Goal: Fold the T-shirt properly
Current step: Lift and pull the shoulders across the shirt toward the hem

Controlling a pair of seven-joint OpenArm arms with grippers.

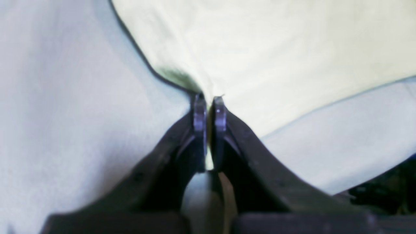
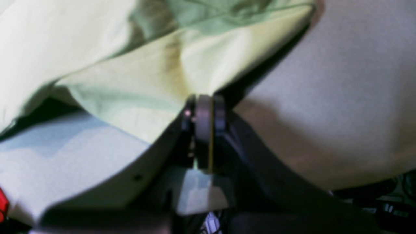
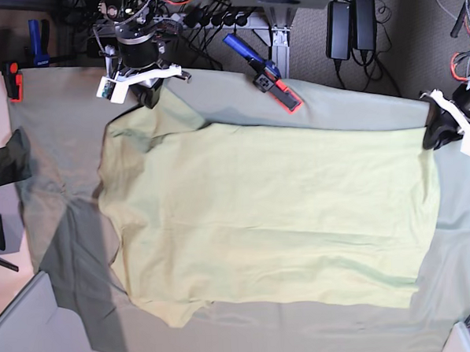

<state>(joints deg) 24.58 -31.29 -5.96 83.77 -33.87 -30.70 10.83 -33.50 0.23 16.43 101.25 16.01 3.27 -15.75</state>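
Note:
The pale yellow-green T-shirt (image 3: 277,221) lies spread out flat on the grey-green table cloth (image 3: 60,153). My left gripper (image 3: 436,134) is at the shirt's far right corner. In the left wrist view it (image 1: 209,100) is shut on the edge of the T-shirt (image 1: 276,48), well above the table cloth (image 1: 65,97). My right gripper (image 3: 148,98) is at the shirt's far left corner. In the right wrist view it (image 2: 204,107) is shut on a raised fold of the T-shirt (image 2: 130,81), lifted off the table cloth (image 2: 341,97).
A blue and red clamp (image 3: 265,76) holds the cloth at the back edge, and a red clamp (image 3: 12,81) sits at the back left corner. A dark green fabric piece (image 3: 2,161) hangs at the left edge. Cables and power bricks (image 3: 345,20) lie behind the table.

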